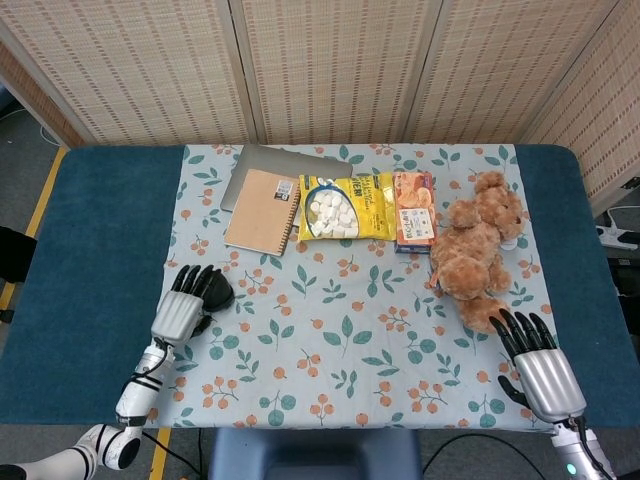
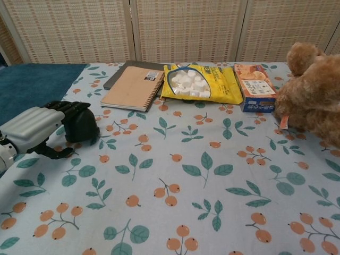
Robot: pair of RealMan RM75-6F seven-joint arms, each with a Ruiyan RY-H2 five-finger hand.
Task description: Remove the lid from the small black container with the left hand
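Now the left hand [image 2: 33, 129] grips the small black container [image 2: 81, 126] from the side on the bench [image 1: 100, 220], while the right hand [image 1: 540, 365] rests released, fingers apart.

A woven-cane folding screen [image 1: 330, 70] backs the blue-topped table [image 1: 95, 260]. Grey floor with a yellow stripe [image 1: 45, 195] lies left.

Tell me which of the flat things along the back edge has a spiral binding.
The tan notebook, bound down its right edge; it lies on the grey laptop, left of the marshmallow bag.
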